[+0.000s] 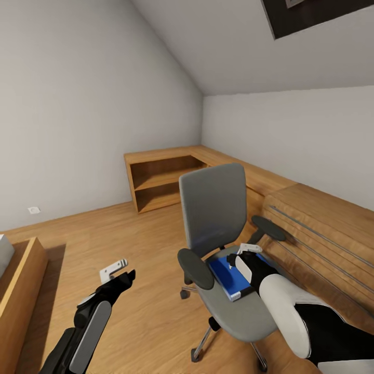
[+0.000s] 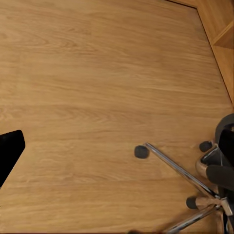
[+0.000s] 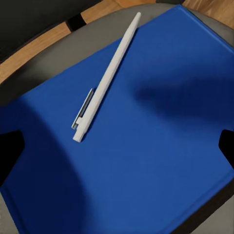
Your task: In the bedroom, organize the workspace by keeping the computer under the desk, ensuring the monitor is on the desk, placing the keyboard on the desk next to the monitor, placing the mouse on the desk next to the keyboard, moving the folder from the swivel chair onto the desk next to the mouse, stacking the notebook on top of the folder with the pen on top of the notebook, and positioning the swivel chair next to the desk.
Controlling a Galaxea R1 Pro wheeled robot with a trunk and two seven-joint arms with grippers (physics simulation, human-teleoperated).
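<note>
The grey swivel chair (image 1: 214, 208) stands mid-room on the wood floor, its chrome base (image 2: 183, 173) and castors over bare boards. On its seat lies the blue folder (image 1: 231, 275) (image 3: 146, 146). The slim white pen (image 3: 105, 78) rests on top of the folder. My right gripper (image 1: 244, 255) (image 3: 117, 151) hovers open just above the folder, with a dark fingertip (image 3: 9, 151) at each side of it. My left gripper (image 1: 120, 272) hangs open over the floor to the chair's left, both fingertips (image 2: 9, 153) in sight. Desk, computer, monitor, keyboard, mouse and notebook are out of view.
A light-wood shelf unit (image 1: 161, 179) runs along the back wall into the corner. A low wood drawer unit (image 1: 322, 234) sits close to the chair's right side. A wooden frame (image 1: 21, 291) stands at the left edge, with open floor between it and the chair.
</note>
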